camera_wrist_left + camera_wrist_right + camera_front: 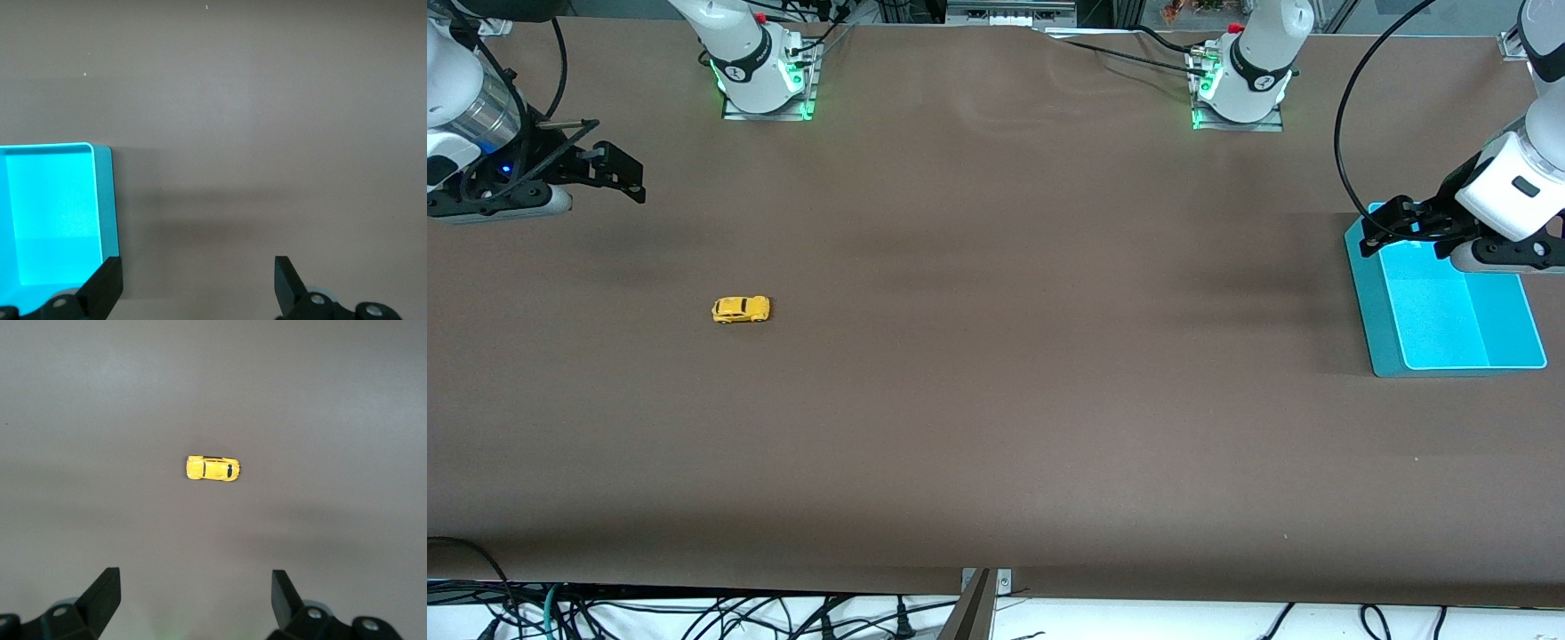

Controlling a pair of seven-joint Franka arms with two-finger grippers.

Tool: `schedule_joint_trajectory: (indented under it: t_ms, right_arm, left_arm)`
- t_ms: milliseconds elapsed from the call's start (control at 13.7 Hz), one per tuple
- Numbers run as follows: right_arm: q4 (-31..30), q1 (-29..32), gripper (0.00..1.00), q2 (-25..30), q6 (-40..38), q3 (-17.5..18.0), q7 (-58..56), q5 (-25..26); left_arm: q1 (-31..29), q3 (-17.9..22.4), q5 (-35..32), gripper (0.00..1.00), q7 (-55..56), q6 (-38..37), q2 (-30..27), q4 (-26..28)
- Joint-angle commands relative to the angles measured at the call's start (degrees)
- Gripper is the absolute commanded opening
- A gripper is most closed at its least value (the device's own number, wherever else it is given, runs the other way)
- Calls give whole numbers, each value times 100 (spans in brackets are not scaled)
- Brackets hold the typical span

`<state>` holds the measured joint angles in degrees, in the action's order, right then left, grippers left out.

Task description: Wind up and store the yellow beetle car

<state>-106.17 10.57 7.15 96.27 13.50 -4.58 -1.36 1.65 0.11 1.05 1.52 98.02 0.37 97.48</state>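
The yellow beetle car (741, 309) stands on its wheels on the brown table, toward the right arm's end. It also shows in the right wrist view (213, 468), apart from the fingers. My right gripper (618, 173) is open and empty, up in the air at the right arm's end of the table, not over the car. My left gripper (1383, 227) is open and empty, over the edge of a cyan bin (1449, 307) at the left arm's end. The bin also shows in the left wrist view (100, 200).
The cyan bin is open-topped and empty inside. The brown table (1005, 400) spreads wide between the car and the bin. Both arm bases (760, 67) stand along the table's edge farthest from the front camera. Cables hang below the near edge.
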Motion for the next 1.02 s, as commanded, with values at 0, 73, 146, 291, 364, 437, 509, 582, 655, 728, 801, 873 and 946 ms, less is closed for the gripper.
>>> schedule_joint_trajectory:
  t_ms: [0, 73, 146, 291, 364, 437, 509, 582, 655, 728, 801, 873, 946]
  right_arm:
    - [96, -29, 100, 32, -126, -14, 97, 92]
    - [96, -29, 100, 32, -118, -14, 106, 84]
    - [96, -29, 100, 32, -91, -14, 80, 84]
    - [88, -29, 100, 32, -82, -14, 71, 92]
    - [88, -29, 100, 32, -74, -14, 54, 92]
    - [88, -29, 100, 32, -74, -14, 54, 92]
    - [88, -29, 100, 32, -74, -14, 54, 92]
    - [88, -29, 100, 32, -74, -14, 63, 92]
    - [88, -29, 100, 32, -65, -14, 63, 92]
    - [79, -29, 100, 32, -56, -14, 63, 101]
    - [79, -29, 100, 32, -56, -14, 63, 101]
    - [79, -29, 100, 32, -56, -14, 63, 101]
    - [79, -29, 100, 23, -56, -14, 63, 110]
  left_arm:
    - [-33, 7, 124, 100, -152, -108, 59, -150]
    - [-33, 7, 124, 100, -161, -108, 59, -150]
    - [-16, 7, 124, 100, -135, -108, 59, -150]
    - [19, 7, 124, 100, -117, -108, 59, -159]
    - [20, 7, 124, 100, -117, -108, 59, -159]
    - [20, 7, 124, 100, -117, -108, 59, -159]
    - [20, 7, 115, 100, -117, -108, 59, -168]
    - [28, 7, 124, 100, -117, -108, 59, -168]
    - [11, 7, 124, 100, -125, -108, 59, -168]
    - [-33, 7, 124, 100, -160, -108, 59, -168]
    - [-33, 7, 124, 100, -161, -108, 59, -168]
    - [2, 7, 107, 100, -152, -108, 59, -194]
    - [37, 7, 98, 100, -143, -108, 85, -281]
